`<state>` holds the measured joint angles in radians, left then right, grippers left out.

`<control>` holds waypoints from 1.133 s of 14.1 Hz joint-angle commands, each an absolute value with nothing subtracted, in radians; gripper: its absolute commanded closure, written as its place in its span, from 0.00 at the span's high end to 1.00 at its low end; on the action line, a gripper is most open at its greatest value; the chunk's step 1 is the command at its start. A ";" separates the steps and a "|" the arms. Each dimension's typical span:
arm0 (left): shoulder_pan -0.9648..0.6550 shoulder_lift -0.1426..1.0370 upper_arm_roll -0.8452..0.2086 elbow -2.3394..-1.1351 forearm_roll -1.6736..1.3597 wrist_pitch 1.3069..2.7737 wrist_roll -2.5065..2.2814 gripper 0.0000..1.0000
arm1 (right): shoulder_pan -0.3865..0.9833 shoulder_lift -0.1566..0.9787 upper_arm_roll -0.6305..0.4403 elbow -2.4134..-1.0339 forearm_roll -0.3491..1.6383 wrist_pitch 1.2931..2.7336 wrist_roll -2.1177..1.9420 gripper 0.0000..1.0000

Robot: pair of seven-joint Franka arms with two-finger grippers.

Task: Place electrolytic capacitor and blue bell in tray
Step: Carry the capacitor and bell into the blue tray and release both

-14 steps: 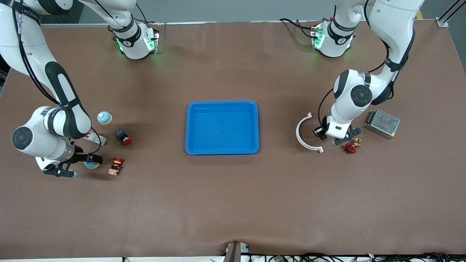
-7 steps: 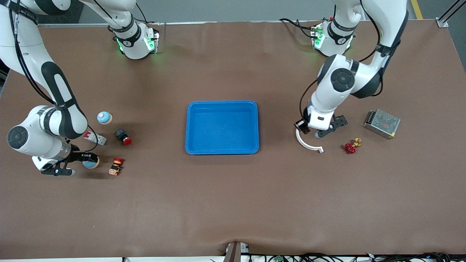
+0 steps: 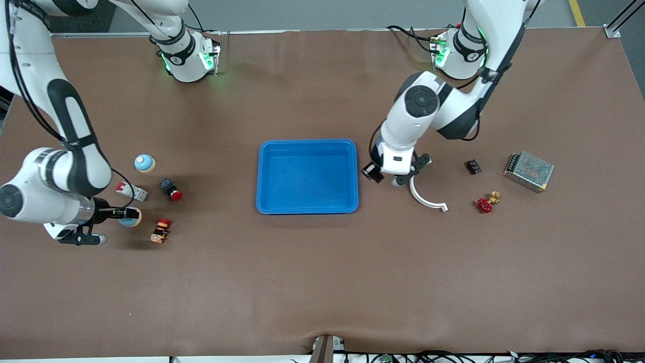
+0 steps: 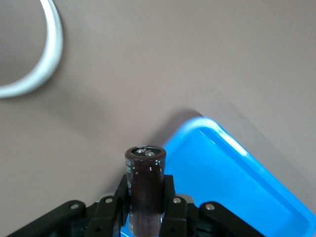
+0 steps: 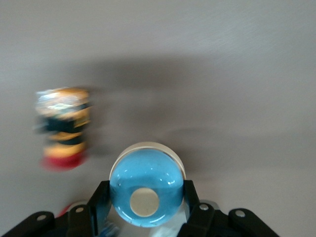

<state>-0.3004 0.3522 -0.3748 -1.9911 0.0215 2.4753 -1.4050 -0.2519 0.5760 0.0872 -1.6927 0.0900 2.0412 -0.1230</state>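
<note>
Since a second ago the left claw (image 3: 371, 173) has travelled from beside the red valve (image 3: 484, 205) to just off the tray (image 3: 307, 176) rim, over the tabletop (image 3: 322, 272), clamped on the dark electrolytic capacitor (image 4: 145, 190). At the right arm's end, the right claw (image 3: 132, 214) has closed on the blue bell (image 5: 146, 190) and carries it above the tabletop, close by a red-and-orange button switch (image 3: 161, 230)

No legible txt, labels, brand names or nos. showing anywhere; dark print on the capacitor (image 4: 146, 190) sleeve is reading as smudge only, too blurred.
</note>
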 commanded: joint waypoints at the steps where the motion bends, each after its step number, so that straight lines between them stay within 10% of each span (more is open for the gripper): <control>1: -0.374 0.431 -0.370 -1.887 0.012 2.451 -1.509 0.00 | -0.236 0.525 0.109 -1.626 0.198 1.854 -0.034 0.00; 8: -0.479 0.578 -0.370 -1.798 0.020 2.451 -1.695 0.00 | -0.080 0.319 0.106 -1.808 0.428 1.755 0.225 0.00; 16: -0.506 0.667 -0.360 -1.798 0.025 2.422 -1.755 0.00 | 0.303 0.137 0.104 -2.043 0.456 2.061 0.676 0.00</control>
<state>-0.4955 0.6538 -0.3686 -1.8258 0.0215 2.4515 -1.7322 0.2163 0.1758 0.1198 -2.0003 0.4442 2.0075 0.5809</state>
